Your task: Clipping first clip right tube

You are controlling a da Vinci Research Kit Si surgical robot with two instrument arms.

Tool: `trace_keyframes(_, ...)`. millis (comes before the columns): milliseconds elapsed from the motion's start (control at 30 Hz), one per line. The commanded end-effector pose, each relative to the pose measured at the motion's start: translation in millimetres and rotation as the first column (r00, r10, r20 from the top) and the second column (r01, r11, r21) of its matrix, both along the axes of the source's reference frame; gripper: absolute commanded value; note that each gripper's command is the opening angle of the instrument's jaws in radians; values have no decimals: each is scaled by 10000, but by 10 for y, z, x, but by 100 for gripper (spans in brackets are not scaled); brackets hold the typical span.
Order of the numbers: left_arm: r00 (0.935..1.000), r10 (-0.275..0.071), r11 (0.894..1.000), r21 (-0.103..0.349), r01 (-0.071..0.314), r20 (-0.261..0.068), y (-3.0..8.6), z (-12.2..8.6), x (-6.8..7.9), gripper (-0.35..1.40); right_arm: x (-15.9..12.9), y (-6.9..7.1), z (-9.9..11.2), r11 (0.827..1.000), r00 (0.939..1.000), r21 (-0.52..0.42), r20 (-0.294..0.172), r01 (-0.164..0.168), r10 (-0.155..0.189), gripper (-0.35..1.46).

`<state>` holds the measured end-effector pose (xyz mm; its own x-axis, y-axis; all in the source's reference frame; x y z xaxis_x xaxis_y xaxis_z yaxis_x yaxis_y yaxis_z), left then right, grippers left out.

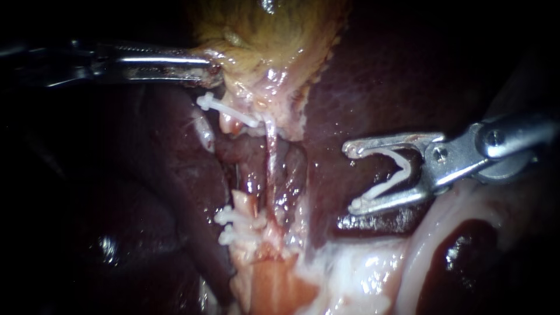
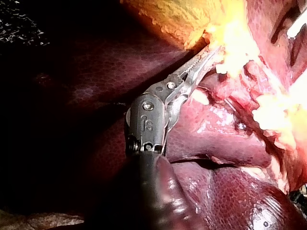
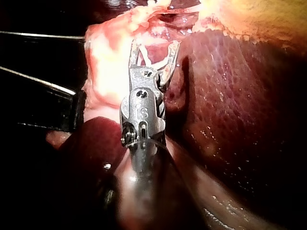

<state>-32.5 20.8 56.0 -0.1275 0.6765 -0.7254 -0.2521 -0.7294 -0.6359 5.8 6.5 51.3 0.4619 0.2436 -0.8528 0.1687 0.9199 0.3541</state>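
Observation:
The right tube (image 1: 270, 157) is a thin pale strand running down from the yellowish gallbladder (image 1: 268, 35). To its right, apart from it and over the liver (image 1: 373, 76), is my right instrument (image 1: 351, 177). Its jaws stand wide apart, with an open white clip (image 1: 392, 171) seated between them and touching both. The same jaws (image 3: 154, 48) and clip (image 3: 160, 60) show in the right wrist view, pointing at pale tissue. My left instrument (image 1: 211, 69) comes in at the upper left, shut on the gallbladder's lower edge. The left wrist view shows its toothed jaws (image 2: 207, 58) biting yellow tissue (image 2: 230, 38).
Left of the right tube, a white clip (image 1: 227, 109) sits high on the tissue and two more white clips (image 1: 233, 224) sit lower. Pale fatty tissue (image 1: 361, 274) lies below the right instrument. Dark liver surrounds the field on both sides.

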Motion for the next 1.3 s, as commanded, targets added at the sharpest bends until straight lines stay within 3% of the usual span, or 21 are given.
trace_keyframes(33,10000,11,10000,17,-11,4,0,-1,2,-35,0,0,0,10000,10000,0,-2,-4,4,50)
trace_keyframes(167,9996,-64,10000,63,62,291,6,-21,19,-35,1,-1,0,10000,10000,0,-1,-5,5,50)
trace_keyframes(333,9975,-430,9989,201,419,552,20,-70,49,-35,8,-2,-2,10000,10000,-9,40,-19,19,50)
trace_keyframes(467,9962,-570,9980,326,550,657,23,-92,59,-35,25,-4,1,9997,9998,140,71,-203,202,50)
trace_keyframes(733,9962,-620,9977,295,603,613,17,-93,53,-35,87,-13,25,9912,9977,1144,-56,-661,672,50)
trace_keyframes(867,9962,-627,9977,294,610,607,16,-95,52,-35,118,-19,35,9841,9966,1649,-376,-668,739,50)
trace_keyframes(1100,9962,-639,9976,285,623,597,14,-95,50,-35,151,-39,45,9671,9929,2529,-1050,-284,566,50)
trace_keyframes(1300,9962,-637,9977,285,621,598,14,-95,50,-35,151,-56,26,9451,9886,3260,-1484,247,253,49)
